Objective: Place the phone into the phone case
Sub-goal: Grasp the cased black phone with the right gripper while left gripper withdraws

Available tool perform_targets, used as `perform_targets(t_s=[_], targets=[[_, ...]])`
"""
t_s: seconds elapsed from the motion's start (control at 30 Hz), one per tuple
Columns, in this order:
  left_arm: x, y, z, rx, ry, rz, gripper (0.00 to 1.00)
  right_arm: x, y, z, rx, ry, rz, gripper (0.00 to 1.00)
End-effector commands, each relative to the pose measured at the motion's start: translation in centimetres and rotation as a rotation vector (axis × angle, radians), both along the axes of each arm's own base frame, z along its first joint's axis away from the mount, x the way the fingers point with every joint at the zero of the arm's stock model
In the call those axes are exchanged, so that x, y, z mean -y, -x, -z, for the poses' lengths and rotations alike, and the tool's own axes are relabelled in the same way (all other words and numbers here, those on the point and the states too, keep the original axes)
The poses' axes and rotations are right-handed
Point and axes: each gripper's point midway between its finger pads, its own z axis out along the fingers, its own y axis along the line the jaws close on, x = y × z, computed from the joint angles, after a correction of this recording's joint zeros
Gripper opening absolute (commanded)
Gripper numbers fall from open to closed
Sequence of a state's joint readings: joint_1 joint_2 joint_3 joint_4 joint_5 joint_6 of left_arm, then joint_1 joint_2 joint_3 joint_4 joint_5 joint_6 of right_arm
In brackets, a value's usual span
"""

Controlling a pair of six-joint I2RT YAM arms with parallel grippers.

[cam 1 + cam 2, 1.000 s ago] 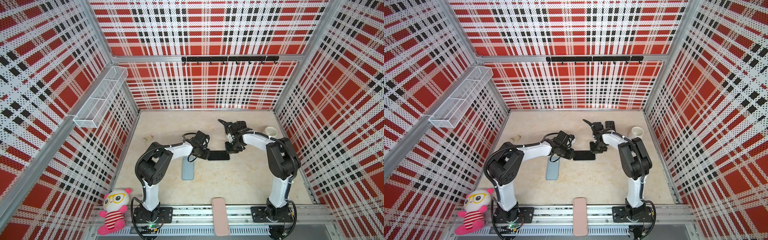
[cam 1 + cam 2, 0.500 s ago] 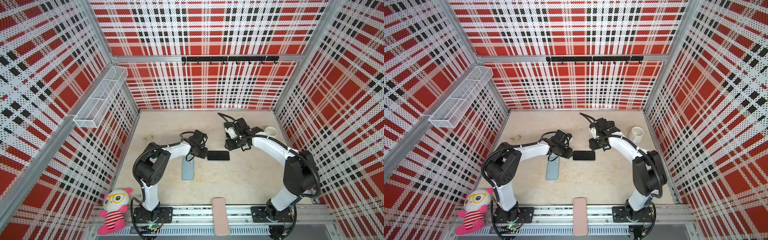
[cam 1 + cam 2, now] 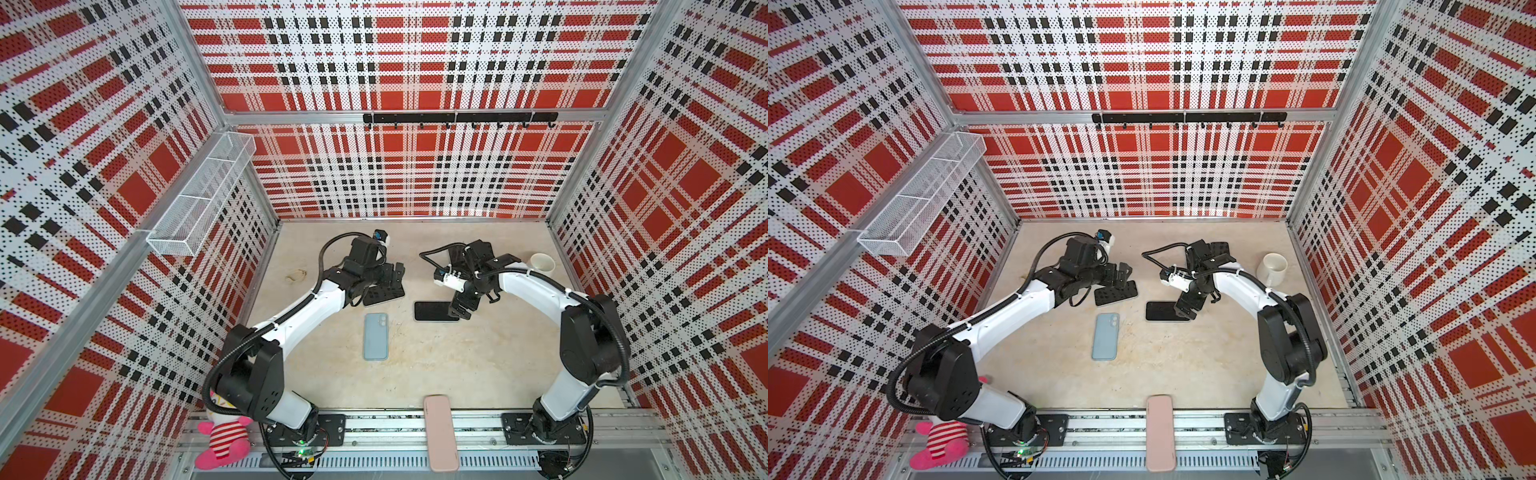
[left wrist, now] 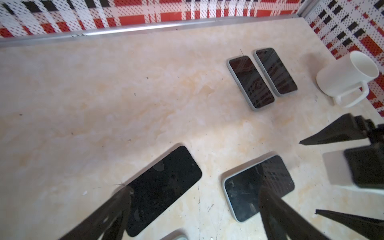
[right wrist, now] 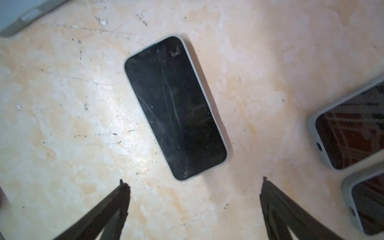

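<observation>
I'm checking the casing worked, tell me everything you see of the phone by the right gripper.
The phone lies flat, screen up, on the table. Its black glass is scratched and dusty, with a pale grey case rimming it. Only the table touches it; the open right gripper hangs clear of one short end.

Phone: black, scuffed screen up, flat on worktop, seated in pale grey case, left of and in front of mug, well apart.
</observation>
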State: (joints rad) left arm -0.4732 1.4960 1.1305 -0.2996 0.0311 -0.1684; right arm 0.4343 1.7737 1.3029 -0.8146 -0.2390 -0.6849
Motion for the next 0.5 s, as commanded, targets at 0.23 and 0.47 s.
perform_targets(t_s=[0.23,0.47], targets=[[-4.3,-0.9,-0.7,0.038,-0.026,-0.13,0.99,-1.5,1.2,4.2,-0.074,0.178,-0.273,1.0],[-5.3,-1.2,-1.3,0.037,0.017,-0.146,0.99,-1.2,0.9,6.5,-0.089,0.23,-0.281,1.0]])
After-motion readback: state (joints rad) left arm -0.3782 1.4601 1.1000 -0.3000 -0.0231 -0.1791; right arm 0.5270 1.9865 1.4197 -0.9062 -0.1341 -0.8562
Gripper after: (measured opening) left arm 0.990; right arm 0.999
